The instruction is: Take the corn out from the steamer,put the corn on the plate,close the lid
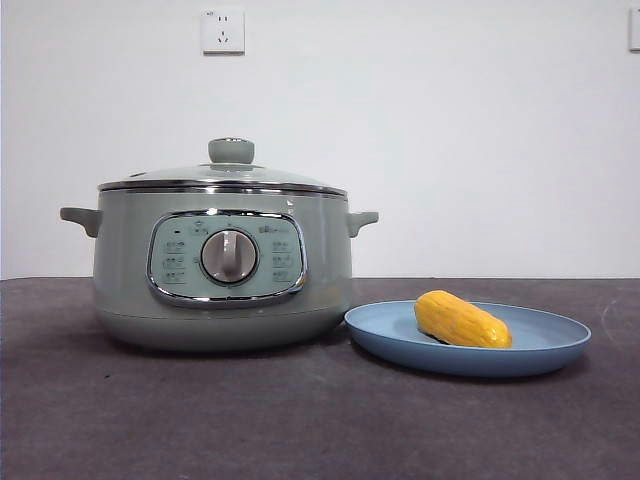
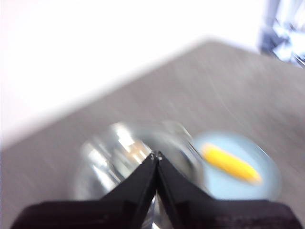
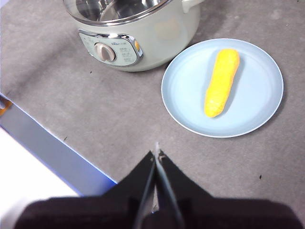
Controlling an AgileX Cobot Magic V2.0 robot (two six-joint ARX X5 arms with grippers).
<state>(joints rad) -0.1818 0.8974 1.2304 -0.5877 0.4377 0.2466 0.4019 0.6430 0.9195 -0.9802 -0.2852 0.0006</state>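
The corn [image 1: 462, 319] lies on its side on the light-blue plate [image 1: 560, 335], near the plate's middle, with bare rim showing all round it. The plate rests on the dark grey table [image 1: 300, 420] just beside the steamer [image 1: 130, 280], its rim close to the pot's base on the side of one small handle. The glass lid [image 1: 180, 174] sits on the steamer, chrome rim level on the pot's edge, pale-green knob [image 1: 231, 150] upright on top. On the white wall behind the steamer is a power socket [image 1: 222, 30]. Nothing stands between pot and plate.

The left gripper [image 2: 156, 154] hangs above the lid, jaws pressed together and holding nothing; this view is blurred. The right gripper [image 3: 157, 151] hangs above bare table near the plate, jaws likewise together and empty.
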